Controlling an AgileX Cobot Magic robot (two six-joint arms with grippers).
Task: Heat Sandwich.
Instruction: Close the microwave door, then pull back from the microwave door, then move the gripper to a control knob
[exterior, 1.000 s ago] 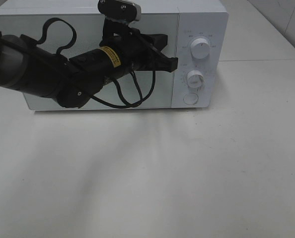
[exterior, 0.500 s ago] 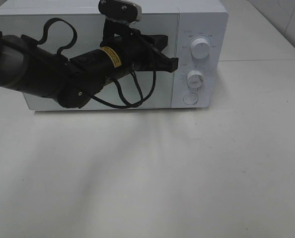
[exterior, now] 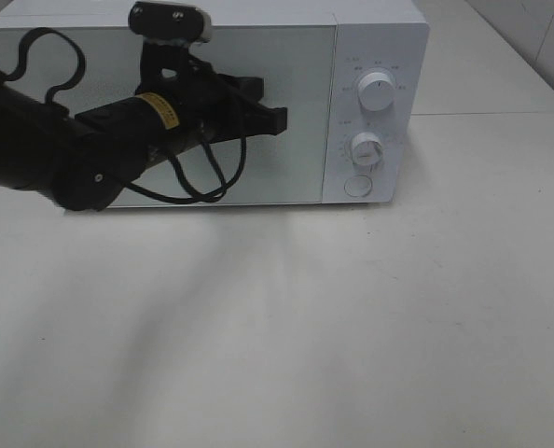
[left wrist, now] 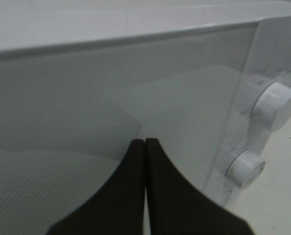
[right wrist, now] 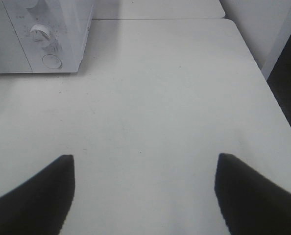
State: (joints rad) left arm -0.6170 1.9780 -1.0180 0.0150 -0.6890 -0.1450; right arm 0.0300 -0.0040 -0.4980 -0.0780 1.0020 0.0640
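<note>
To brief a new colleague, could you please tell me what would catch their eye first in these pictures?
The black left arm stands out most, stretched across the closed door of the white microwave at the back of the table, with the left gripper shut. Next come the two white knobs on the microwave's right-hand panel. No sandwich is in view.

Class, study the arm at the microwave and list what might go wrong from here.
The shut left claw hangs close before the closed microwave door; pushing forward might knock the glass. Swinging right, it might bump the upper knob and change a setting. The loose cable looping under that arm might snag as it moves.
</note>
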